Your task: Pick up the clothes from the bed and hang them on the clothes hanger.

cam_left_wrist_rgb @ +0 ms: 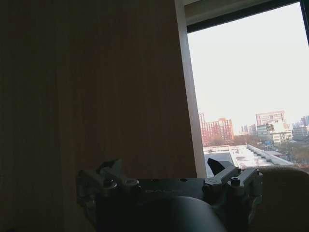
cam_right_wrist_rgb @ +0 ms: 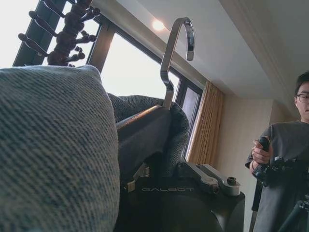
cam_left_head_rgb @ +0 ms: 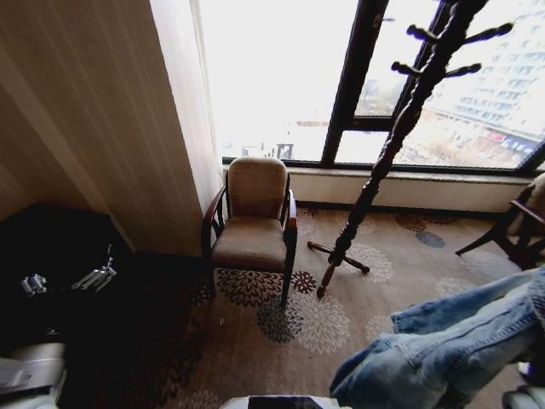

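Observation:
The clothes, a light blue denim jacket, hang at the lower right of the head view, lifted off the floor. In the right wrist view the denim jacket is draped over the black clothes hanger, whose metal hook points up. My right gripper is shut on the hanger below the hook. My left gripper is open and holds nothing; it sits low at the left by a dark patch. The bed is out of view.
A dark twisted wooden coat stand with pegs near its top leans across the window, its feet on the patterned carpet. An upholstered armchair stands left of it by the wall. Another chair is at the right edge.

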